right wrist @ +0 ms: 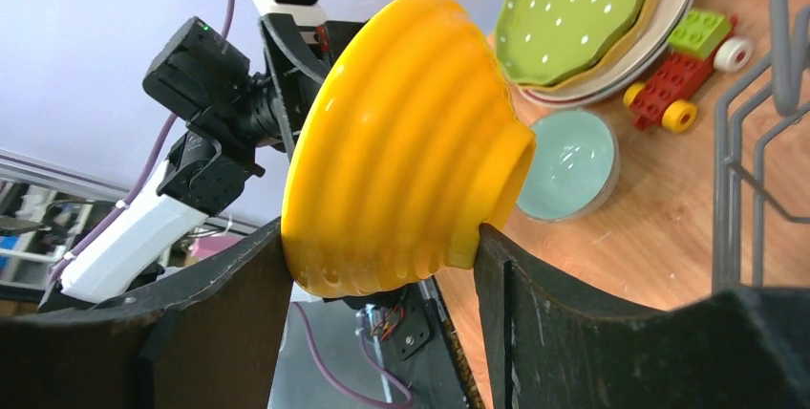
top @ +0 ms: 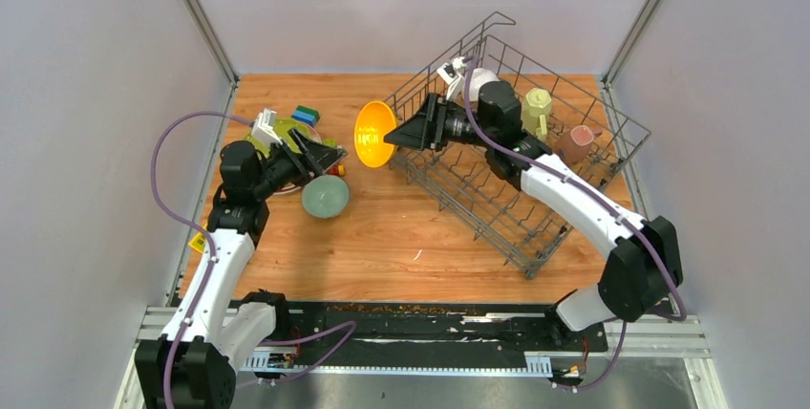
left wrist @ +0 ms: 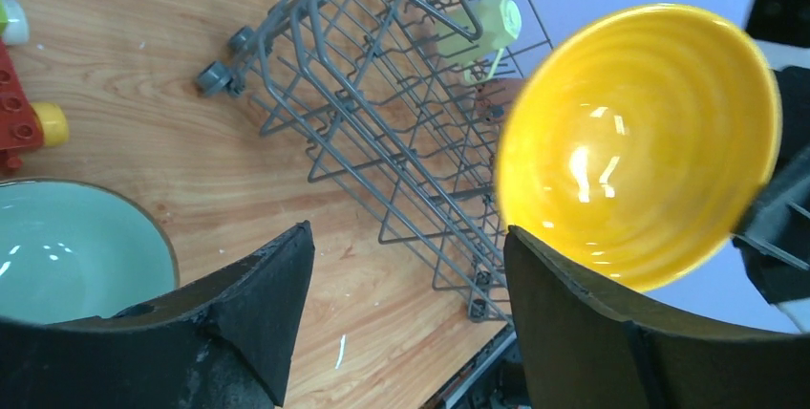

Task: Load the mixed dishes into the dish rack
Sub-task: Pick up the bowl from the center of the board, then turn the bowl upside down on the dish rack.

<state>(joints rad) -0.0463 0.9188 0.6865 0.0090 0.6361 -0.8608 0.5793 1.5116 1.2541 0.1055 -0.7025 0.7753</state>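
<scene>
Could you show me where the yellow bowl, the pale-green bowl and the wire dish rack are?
yellow bowl (top: pixel 374 134), top external view, on its glossy inside.
pale-green bowl (top: pixel 325 197), top external view, on the middle of its inside.
dish rack (top: pixel 457 189), top external view, on its bare wire floor.

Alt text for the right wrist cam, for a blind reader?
The right gripper clamps a ribbed yellow bowl tipped on its side. Behind it on the wooden table sit a pale-green bowl, a plate stack topped by a lime-green dotted plate, and toy blocks; the left arm shows beyond the bowl, dish rack wires at one edge.
</scene>
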